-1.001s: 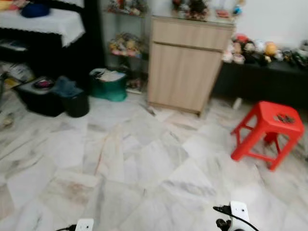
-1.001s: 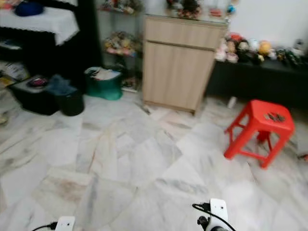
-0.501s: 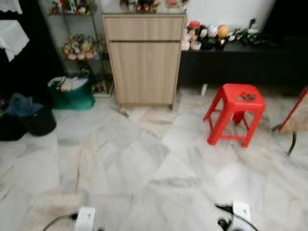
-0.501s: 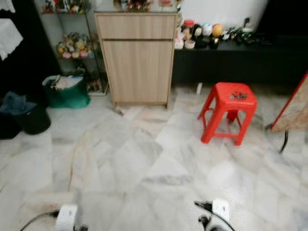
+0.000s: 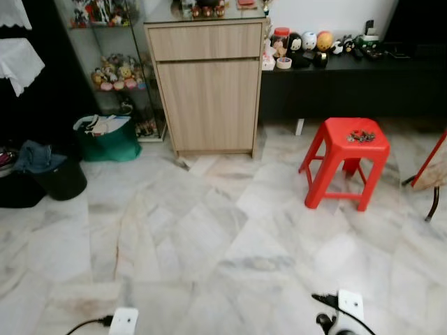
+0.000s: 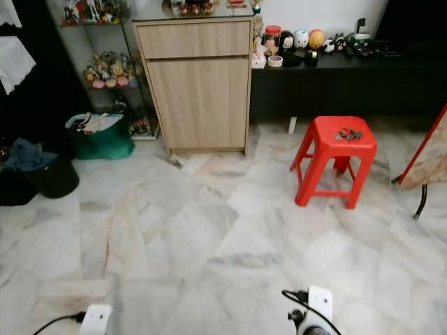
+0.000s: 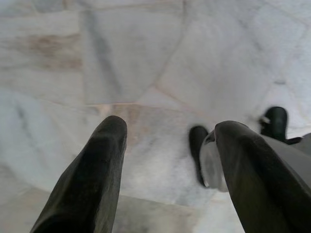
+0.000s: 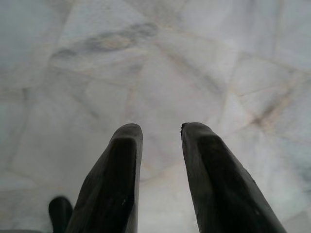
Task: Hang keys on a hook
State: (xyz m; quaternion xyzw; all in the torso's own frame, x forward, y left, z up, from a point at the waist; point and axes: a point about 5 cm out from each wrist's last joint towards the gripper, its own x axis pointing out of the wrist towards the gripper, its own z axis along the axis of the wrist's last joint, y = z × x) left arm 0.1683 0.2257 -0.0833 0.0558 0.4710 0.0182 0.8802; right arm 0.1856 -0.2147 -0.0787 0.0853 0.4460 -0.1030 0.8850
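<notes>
A small bunch of keys [image 5: 361, 135] lies on top of a red plastic stool [image 5: 345, 162] at the right, in front of a black low bench. The same keys [image 6: 348, 134] sit on the stool [image 6: 334, 162] in the right eye view. My left gripper [image 7: 167, 131] hangs over bare marble floor, its two black fingers spread apart and empty. My right gripper [image 8: 160, 133] also points at the floor, with a narrow gap between its fingers and nothing held. Both wrists show at the bottom edge of the head views, far from the stool.
A wooden cabinet [image 5: 207, 84] stands against the far wall, with a glass shelf of figurines to its left. A green basket [image 5: 107, 138] and a black bin [image 5: 52, 171] sit at the left. A red-framed object [image 5: 429, 164] leans at the right edge. Marble floor [image 5: 209, 237] lies between.
The camera has swung to the right, bringing the cabinet to centre and the red stool closer to the middle. The picture is now sharp. Both arms stay hanging low.
</notes>
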